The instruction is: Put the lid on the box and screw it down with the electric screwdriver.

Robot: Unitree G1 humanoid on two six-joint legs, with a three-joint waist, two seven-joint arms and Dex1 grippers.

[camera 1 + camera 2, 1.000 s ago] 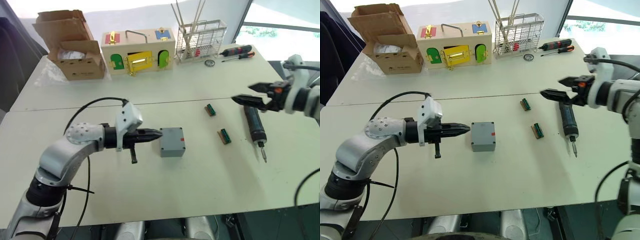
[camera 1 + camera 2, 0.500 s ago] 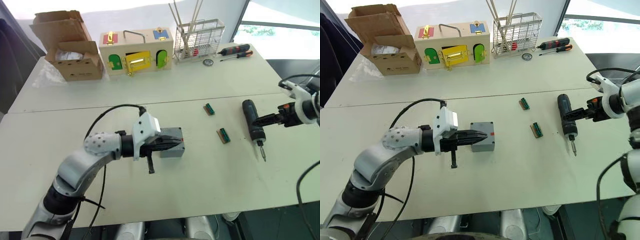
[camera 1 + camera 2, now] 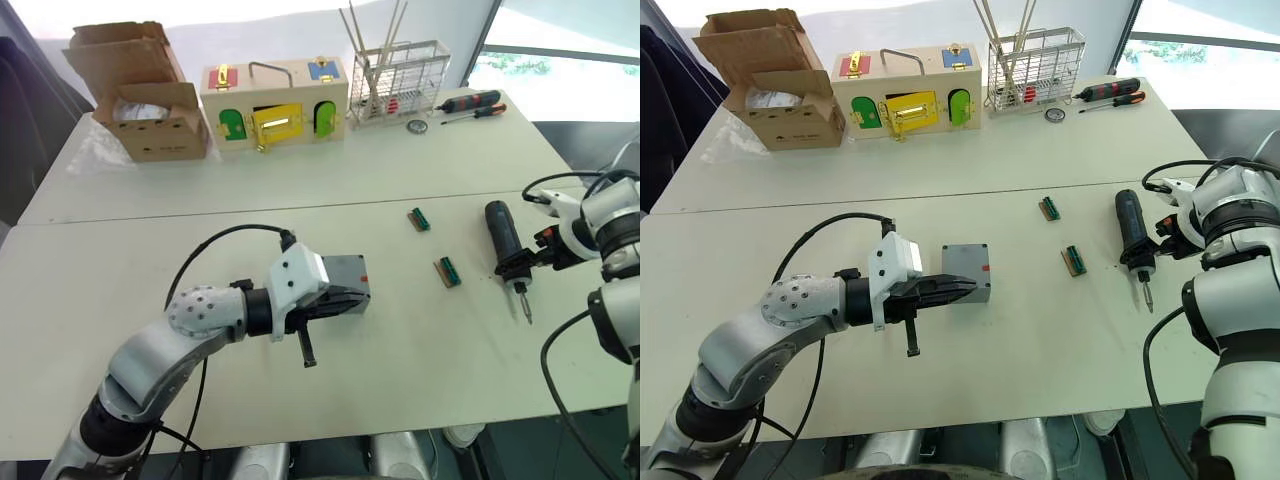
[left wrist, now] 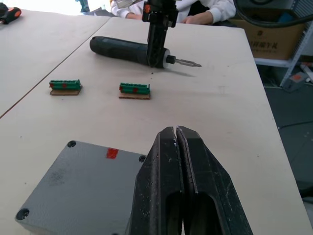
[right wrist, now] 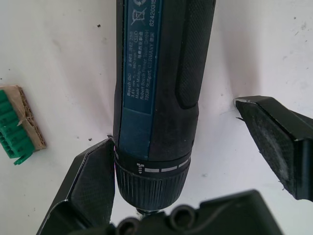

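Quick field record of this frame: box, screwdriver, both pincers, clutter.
box: grey box on table, lid already on it
electric screwdriver: lying flat, bit toward the robot
left pincer: shut, tips over the box's edge
right pincer: open, fingers straddling the screwdriver's collar
clutter: two green connectors, wooden latch box

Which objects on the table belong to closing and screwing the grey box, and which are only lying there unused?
For the job:
- grey box, lid already on top
- electric screwdriver, lying between the open fingers of the right pincer
- left pincer, shut, at the box

Lying about:
- cardboard box
- wooden latch box
- wire basket
- two hand screwdrivers
- two green connectors
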